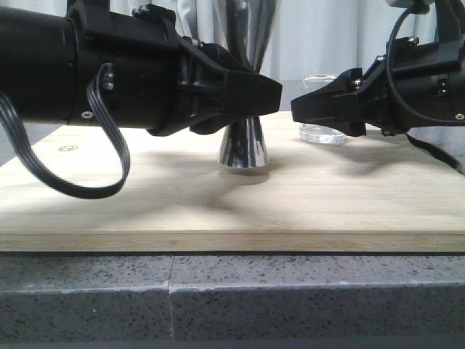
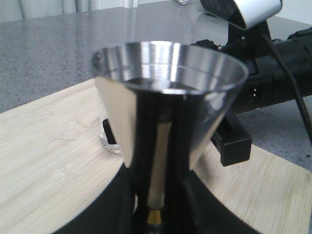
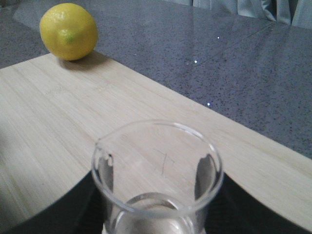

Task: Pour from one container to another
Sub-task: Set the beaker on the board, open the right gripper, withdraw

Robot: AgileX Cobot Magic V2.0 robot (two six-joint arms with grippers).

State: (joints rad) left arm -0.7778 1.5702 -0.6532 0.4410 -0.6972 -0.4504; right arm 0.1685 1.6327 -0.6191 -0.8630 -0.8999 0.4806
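A pale bamboo board (image 1: 145, 211) covers the grey speckled desk (image 1: 290, 305). At its centre stands the tall mirror-polished steel hourglass jigger (image 1: 244, 142), gripped by the left end effector (image 1: 272, 94). At three o'clock, the right end effector (image 1: 298, 109) clasps the small clear glass beaker (image 3: 156, 180), its contents unclear. A yellow lemon (image 3: 68, 31) rests on the board.

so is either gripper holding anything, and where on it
Right gripper clasps the glass beaker by its side walls. Left gripper sits around the steel jigger near its waist, gripping it.

The front camera sits low at the pale bamboo board's (image 1: 218, 211) near edge, facing forward. Each wrist camera looks closely across it; all share the board.
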